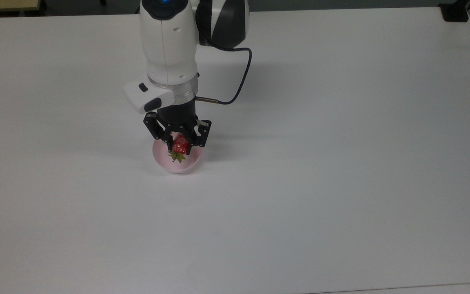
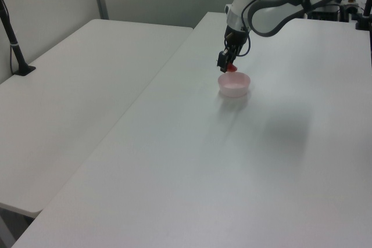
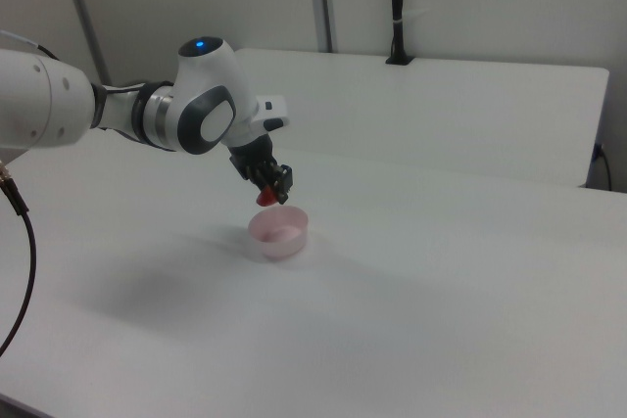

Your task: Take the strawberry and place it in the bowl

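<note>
The black two-finger claw (image 1: 180,143) is clenched on the small glossy red strawberry (image 1: 180,145), leafy green end pointing sideways. Directly beneath it sits the small round pale pink plastic bowl (image 1: 190,162) on the white table (image 1: 341,163), the fruit hanging above its rim.

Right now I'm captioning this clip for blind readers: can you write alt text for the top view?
A white robot arm's gripper holds a red strawberry, leafy end sideways, directly over a small pale pink bowl on a plain white table. A black cable loops beside the arm.
</note>
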You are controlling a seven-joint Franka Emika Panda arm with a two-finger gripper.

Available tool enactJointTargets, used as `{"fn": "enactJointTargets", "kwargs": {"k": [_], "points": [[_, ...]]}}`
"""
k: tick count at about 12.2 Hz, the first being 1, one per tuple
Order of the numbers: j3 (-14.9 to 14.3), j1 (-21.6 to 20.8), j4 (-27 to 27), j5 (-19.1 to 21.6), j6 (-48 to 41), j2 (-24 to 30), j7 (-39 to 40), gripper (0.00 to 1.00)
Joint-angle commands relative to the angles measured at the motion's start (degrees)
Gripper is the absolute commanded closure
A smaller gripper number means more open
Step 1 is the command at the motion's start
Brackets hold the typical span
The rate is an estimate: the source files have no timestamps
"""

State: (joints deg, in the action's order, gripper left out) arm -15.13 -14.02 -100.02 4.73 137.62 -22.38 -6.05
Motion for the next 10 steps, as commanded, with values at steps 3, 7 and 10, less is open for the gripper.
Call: {"fn": "enactJointTargets", "kwargs": {"k": [3,7,10], "points": [[-1.2,-0.5,-1.9,-2.2,-0.2,0.6,-0.4,0.00],[-1.1,0.0,0.0,-2.9,-5.9,4.7,-6.5,0.00],[4.6,7.7,8.6,-6.7,-32.2,11.5,-8.1,0.00]]}}
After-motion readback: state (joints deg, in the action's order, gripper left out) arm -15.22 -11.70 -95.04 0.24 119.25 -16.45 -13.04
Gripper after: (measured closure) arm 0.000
